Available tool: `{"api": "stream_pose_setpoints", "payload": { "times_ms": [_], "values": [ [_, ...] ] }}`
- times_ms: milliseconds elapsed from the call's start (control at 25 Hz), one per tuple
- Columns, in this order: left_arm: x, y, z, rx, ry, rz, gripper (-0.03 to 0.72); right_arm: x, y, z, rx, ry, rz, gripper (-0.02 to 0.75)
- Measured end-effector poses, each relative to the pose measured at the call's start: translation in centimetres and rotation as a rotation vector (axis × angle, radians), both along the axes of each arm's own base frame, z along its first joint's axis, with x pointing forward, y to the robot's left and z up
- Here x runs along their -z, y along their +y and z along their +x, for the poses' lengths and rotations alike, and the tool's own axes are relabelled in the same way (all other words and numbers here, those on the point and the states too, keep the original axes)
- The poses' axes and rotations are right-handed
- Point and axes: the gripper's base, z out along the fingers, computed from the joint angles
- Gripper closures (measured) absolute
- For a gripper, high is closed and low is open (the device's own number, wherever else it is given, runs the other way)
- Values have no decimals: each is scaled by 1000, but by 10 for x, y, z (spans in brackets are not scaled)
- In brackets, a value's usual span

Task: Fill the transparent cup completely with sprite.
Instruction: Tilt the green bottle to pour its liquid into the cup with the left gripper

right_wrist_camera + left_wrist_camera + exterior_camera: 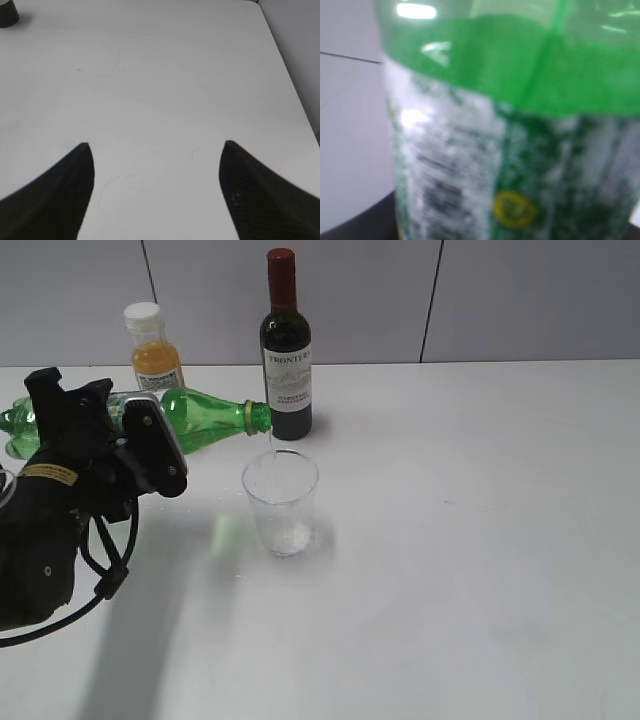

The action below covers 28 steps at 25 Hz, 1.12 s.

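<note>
Sprite (272, 443) trickles into the transparent cup (281, 502). Left hand (150, 445) grasps the slippery, squashy green bottle (205, 415) mid-body; right hand (155, 192) released.

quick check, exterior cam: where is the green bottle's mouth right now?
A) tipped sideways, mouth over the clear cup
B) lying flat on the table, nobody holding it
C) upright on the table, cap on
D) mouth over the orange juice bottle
A: the left hand holds the green bottle nearly horizontal, its open mouth just above the rim of the transparent cup, with a thin stream falling in.
</note>
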Motion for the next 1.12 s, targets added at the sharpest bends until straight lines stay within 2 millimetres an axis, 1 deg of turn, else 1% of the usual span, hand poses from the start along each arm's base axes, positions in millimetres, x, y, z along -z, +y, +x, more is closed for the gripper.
{"api": "stream_pose_setpoints", "payload": {
  "times_ms": [680,1120],
  "values": [
    [1,3,-1,-22,22,73,242,0,0,0,0,0,0,146],
    [1,3,-1,-21,25,87,243,0,0,0,0,0,0,146]
  ]
}}
